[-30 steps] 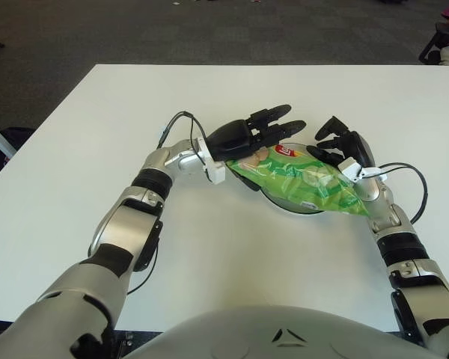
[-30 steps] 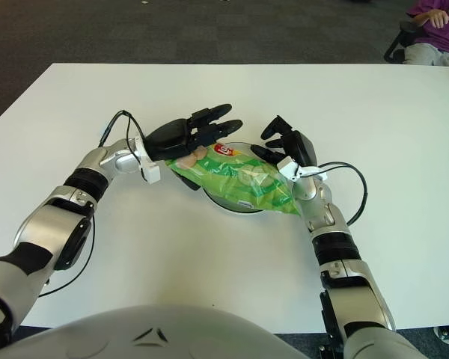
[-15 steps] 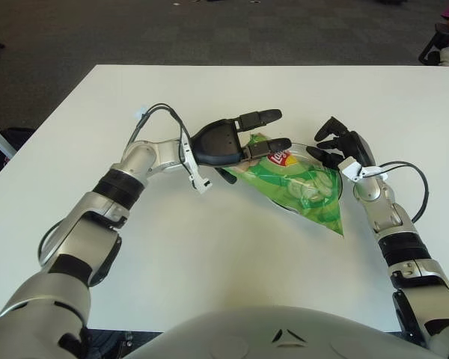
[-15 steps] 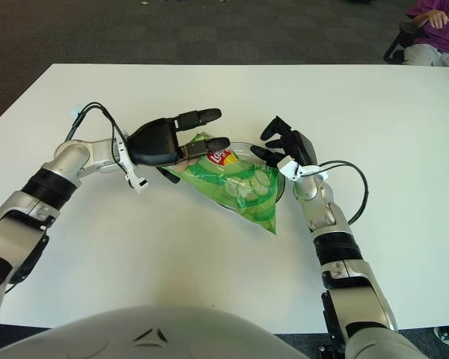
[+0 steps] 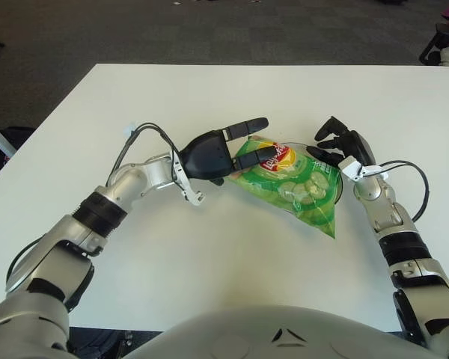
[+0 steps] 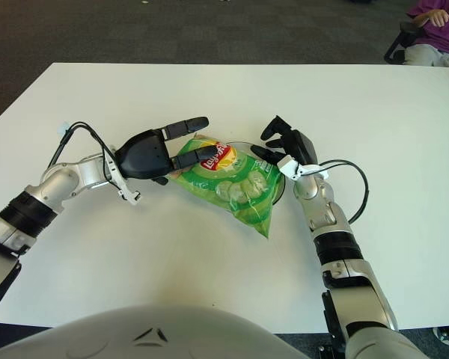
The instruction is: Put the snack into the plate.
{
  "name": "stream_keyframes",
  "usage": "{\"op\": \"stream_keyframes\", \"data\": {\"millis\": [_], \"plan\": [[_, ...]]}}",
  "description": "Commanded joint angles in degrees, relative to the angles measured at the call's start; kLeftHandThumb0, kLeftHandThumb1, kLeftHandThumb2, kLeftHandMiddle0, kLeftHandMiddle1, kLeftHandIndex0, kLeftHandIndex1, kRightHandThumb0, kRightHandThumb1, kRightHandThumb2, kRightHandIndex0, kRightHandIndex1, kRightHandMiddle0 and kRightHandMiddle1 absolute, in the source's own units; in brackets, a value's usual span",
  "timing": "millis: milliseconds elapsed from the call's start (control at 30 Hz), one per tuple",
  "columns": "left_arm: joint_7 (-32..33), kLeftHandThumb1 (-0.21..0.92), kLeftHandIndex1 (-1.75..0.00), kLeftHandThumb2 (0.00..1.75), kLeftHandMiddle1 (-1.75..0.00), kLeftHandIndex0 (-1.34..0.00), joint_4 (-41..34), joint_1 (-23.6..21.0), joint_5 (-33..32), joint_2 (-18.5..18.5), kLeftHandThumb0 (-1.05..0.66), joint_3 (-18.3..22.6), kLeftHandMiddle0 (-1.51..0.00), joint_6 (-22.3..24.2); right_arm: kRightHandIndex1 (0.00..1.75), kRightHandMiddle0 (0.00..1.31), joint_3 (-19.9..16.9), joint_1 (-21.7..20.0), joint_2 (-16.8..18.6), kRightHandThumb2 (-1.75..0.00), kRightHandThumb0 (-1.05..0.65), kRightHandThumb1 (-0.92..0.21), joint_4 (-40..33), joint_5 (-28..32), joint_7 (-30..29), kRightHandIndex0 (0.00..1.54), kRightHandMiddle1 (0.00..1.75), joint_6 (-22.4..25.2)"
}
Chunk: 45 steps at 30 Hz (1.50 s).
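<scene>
The snack is a green chip bag (image 5: 293,185) lying across a dark plate (image 5: 339,185) on the white table, its lower corner hanging over the plate's near rim. My left hand (image 5: 258,142) is at the bag's left end with fingers stretched out. One finger (image 5: 263,154) lies on the bag's top corner and the other is raised clear of it. My right hand (image 5: 325,140) sits at the plate's far right rim, fingers loosely bent, holding nothing that I can see.
The white table (image 5: 209,247) stretches wide to the left and far side. Cables loop from both wrists onto the table (image 5: 415,187). A seated person in purple (image 6: 434,19) is beyond the far right corner.
My left hand has drawn back to the left and its fingers have stayed straight. The bag has swung round and settled flatter on the plate. My right hand has not moved.
</scene>
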Motion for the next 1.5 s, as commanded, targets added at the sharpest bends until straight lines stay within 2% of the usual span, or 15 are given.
{"op": "stream_keyframes", "data": {"millis": [0,67,133,233,300,533,600,733,867,1100,1400,1433,1467], "plan": [[-10.4,0.92,-0.02,0.2,0.0,-0.1,-9.4,2.9,-4.0,3.7,-0.12,4.3,0.0,2.8,0.14,0.29,-1.0,1.2,0.8,-0.43,-0.35,-0.92,2.0,1.1,-0.9,1.0,1.64,0.6],[-14.6,0.92,-0.01,0.21,0.0,-0.09,-13.2,3.9,-5.6,4.4,-0.12,6.1,0.0,3.6,0.14,0.29,-1.3,1.2,1.0,-0.43,-0.35,-0.92,2.3,1.5,-1.2,1.01,1.64,-0.1],[-15.7,0.92,-0.01,0.21,0.0,-0.09,-15.6,4.9,-5.9,4.4,-0.12,7.7,0.0,4.9,0.14,0.29,-1.4,1.2,1.1,-0.42,-0.35,-0.92,2.7,1.9,-1.3,1.01,1.64,-0.8],[-13.1,0.92,-0.01,0.22,0.0,-0.09,-17.4,6.0,-6.8,3.9,-0.11,11.1,0.0,6.9,0.14,0.3,-1.4,1.0,1.0,-0.42,-0.35,-0.92,3.3,2.2,-1.4,1.01,1.63,-1.5],[-9.1,0.88,0.0,0.29,0.0,-0.08,-16.7,6.7,-10.6,2.6,-0.1,13.9,0.0,7.2,0.14,0.3,-1.4,0.9,1.0,-0.42,-0.35,-0.92,3.7,2.3,-1.5,1.01,1.63,-1.9],[-3.0,0.78,0.0,0.49,0.0,-0.06,-14.2,6.6,-21.5,0.4,-0.08,18.8,0.0,4.5,0.14,0.3,-1.3,0.5,0.9,-0.41,-0.35,-0.92,5.0,2.5,-1.6,1.02,1.62,-3.0],[-0.1,0.77,0.0,0.52,0.0,-0.06,-12.0,5.4,-24.8,-1.4,-0.08,19.4,0.0,3.2,0.14,0.3,-1.3,0.4,1.0,-0.41,-0.35,-0.92,5.3,2.5,-1.7,1.02,1.62,-3.3],[6.3,0.73,0.0,0.62,0.0,-0.06,-7.7,5.0,-36.0,-8.1,-0.07,21.0,0.0,-1.0,0.14,0.31,-1.3,0.2,0.9,-0.41,-0.35,-0.92,5.9,2.4,-1.8,1.02,1.62,-3.9],[11.2,0.7,-0.02,0.72,-0.01,-0.1,-4.7,4.5,-40.7,-13.0,-0.05,22.2,-0.09,-4.6,0.14,0.31,-1.3,0.1,0.9,-0.41,-0.35,-0.92,6.3,2.3,-1.9,1.02,1.62,-4.4],[13.2,0.65,-0.04,0.83,-0.02,-0.25,-2.5,4.5,-43.5,-17.3,-0.03,23.3,-0.35,-8.0,0.14,0.31,-1.4,0.0,0.8,-0.41,-0.35,-0.92,6.8,2.3,-2.0,1.02,1.62,-4.9],[12.7,0.64,-0.02,0.87,-0.01,-0.3,-1.8,5.5,-44.6,-19.8,-0.01,24.5,-0.44,-11.4,0.15,0.31,-1.5,0.1,0.8,-0.41,-0.35,-0.92,7.4,2.5,-2.2,1.03,1.62,-5.8],[9.0,0.64,-0.02,0.87,0.0,-0.31,14.5,0.8,-54.0,-22.4,-0.01,26.5,-0.44,-12.1,0.15,0.31,-2.1,0.1,1.4,-0.41,-0.35,-0.92,7.6,3.4,-2.7,1.03,1.62,-6.6],[4.4,0.72,-0.03,0.66,0.0,-0.32,26.1,-2.6,-63.2,-25.0,-0.13,28.4,-0.43,-11.2,0.15,0.31,-3.1,0.1,2.2,-0.41,-0.35,-0.92,7.8,4.9,-3.4,1.03,1.61,-7.6]]}}
